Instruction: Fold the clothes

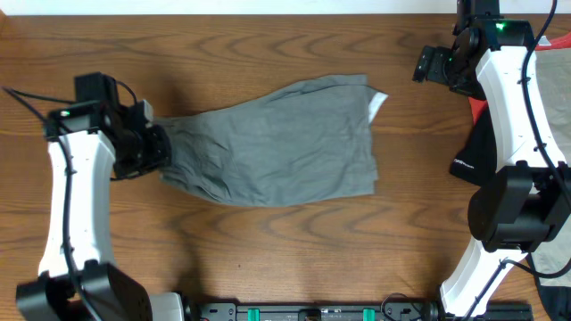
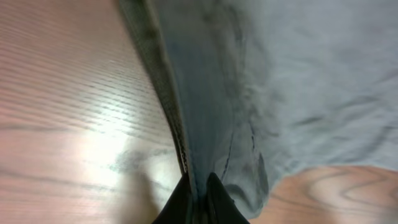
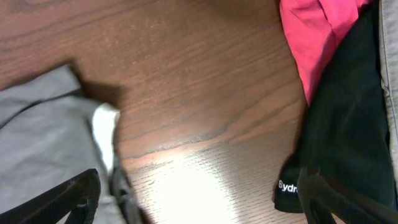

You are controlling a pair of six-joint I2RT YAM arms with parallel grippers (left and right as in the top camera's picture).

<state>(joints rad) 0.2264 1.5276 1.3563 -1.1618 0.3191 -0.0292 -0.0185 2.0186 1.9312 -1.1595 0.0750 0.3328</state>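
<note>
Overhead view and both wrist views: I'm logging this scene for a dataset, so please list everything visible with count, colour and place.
shorts: one, grey-olive, at the table's centre, left end lifted off the table
white flap: one, white, sticking out at the shorts' upper right corner
black garment: one, black with a white logo, right side of the table
red-pink garment: one, red-pink, beside the black one at the far right
table: one, brown wood grain, under everything
left gripper: one, black, shut on the shorts' left end
right gripper: one, black, open above bare wood between the shorts and the black garment
</note>
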